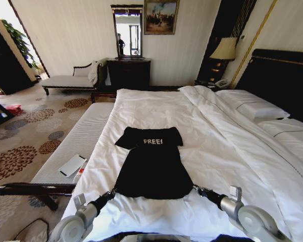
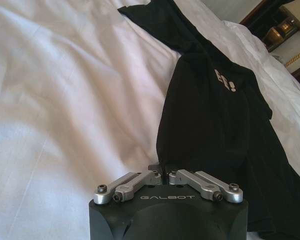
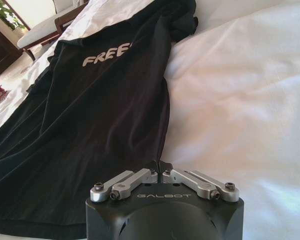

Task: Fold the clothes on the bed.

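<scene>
Below, both sets of jaws are closed, each pinching a bottom corner of the black T-shirt (image 1: 154,164): the left gripper (image 1: 112,192) holds the hem corner on the robot's left, the right gripper (image 1: 195,188) the corner on its right. Each wrist view shows its gripper's linkage bars drawn together over a fold of black fabric. The T-shirt lies flat on the white duvet of the bed (image 1: 217,146), "FREE!" lettering facing up, collar toward the far end. A striped bench (image 1: 81,141) stands beside the bed.
</scene>
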